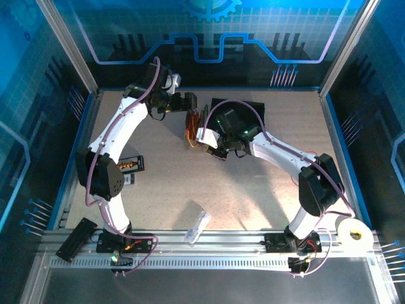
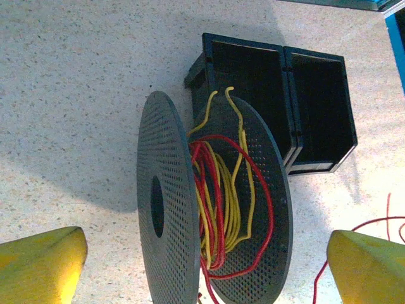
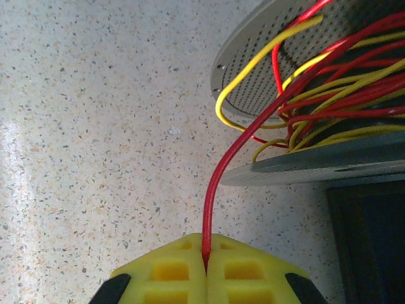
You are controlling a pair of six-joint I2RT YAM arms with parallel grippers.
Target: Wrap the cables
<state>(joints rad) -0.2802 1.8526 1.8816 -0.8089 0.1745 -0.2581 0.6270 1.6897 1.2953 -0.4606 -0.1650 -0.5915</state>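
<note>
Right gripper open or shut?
Shut: the right gripper has its jaws together, pinching the red cable between them.

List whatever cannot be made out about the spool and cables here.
- Left wrist view: the spool and cables are cut off low by the frame edge.
- Right wrist view: the red cable ends hidden inside the shut right tool.
- Top view: the right wrist partly covers the spool; single cables are too small to tell.
- Left wrist view: the bin is too dark inside.
</note>
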